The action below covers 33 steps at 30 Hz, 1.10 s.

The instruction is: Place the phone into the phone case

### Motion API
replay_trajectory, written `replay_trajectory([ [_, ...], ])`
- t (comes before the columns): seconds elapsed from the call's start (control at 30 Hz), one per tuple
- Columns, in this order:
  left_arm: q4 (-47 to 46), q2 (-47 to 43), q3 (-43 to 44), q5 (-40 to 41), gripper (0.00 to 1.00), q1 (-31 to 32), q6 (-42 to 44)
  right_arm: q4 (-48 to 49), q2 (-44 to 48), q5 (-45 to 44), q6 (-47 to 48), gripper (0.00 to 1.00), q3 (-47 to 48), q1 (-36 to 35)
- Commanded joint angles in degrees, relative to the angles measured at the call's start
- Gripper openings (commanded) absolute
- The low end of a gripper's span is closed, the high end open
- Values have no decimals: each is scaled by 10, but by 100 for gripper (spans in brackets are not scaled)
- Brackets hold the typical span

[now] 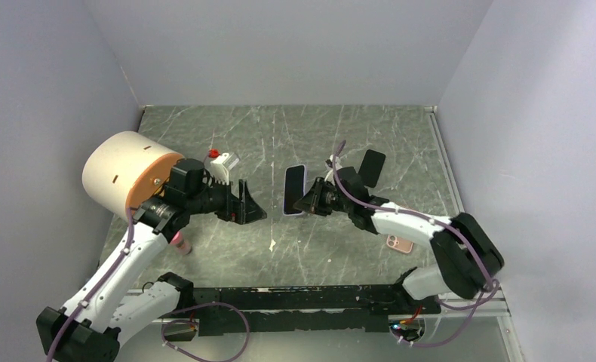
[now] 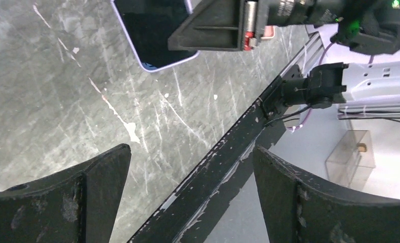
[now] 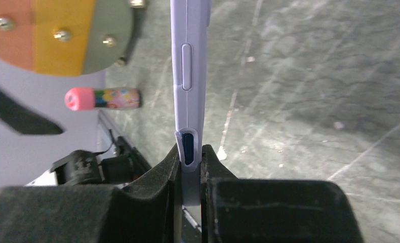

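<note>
My right gripper point(image 1: 304, 202) is shut on the lower edge of a lilac phone case point(image 1: 293, 188) and holds it tilted, screen up, above the table middle. A dark screen fills the case in the left wrist view point(image 2: 155, 30). In the right wrist view the case point(image 3: 189, 61) rises between my fingers point(image 3: 190, 152), with a blue phone edge showing in its side slot. My left gripper point(image 1: 253, 211) is open and empty, just left of the case and apart from it. Its two fingers frame the table and the rail in the left wrist view point(image 2: 192, 151).
A black phone point(image 1: 372, 167) lies behind the right arm. A pink phone-shaped item point(image 1: 400, 243) lies under the right arm. A white drum with an orange face point(image 1: 125, 177), a small white and red item point(image 1: 221, 160) and a pink-capped tube point(image 1: 182, 243) are at the left. A black rail point(image 1: 302, 298) runs along the near edge.
</note>
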<state>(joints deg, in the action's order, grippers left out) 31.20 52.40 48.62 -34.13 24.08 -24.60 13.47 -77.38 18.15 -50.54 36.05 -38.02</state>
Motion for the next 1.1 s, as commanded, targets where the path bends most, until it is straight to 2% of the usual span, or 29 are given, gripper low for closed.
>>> replay_trajectory([
  [0.0,17,-24,14,17,94,3,54,41,-58,26,24,0,68,15],
  [0.27,28,-37,19,25,94,3,60,62,-227,105,37,0,169,36],
  [0.47,28,-50,17,34,94,4,63,35,-321,125,52,1,240,44],
  [0.57,30,-48,19,34,94,4,63,21,-340,118,55,8,254,45],
  [0.87,33,-53,18,38,94,4,64,-52,-332,73,58,49,259,55],
  [1.07,33,-48,19,37,94,4,65,-138,-277,28,61,61,259,60],
])
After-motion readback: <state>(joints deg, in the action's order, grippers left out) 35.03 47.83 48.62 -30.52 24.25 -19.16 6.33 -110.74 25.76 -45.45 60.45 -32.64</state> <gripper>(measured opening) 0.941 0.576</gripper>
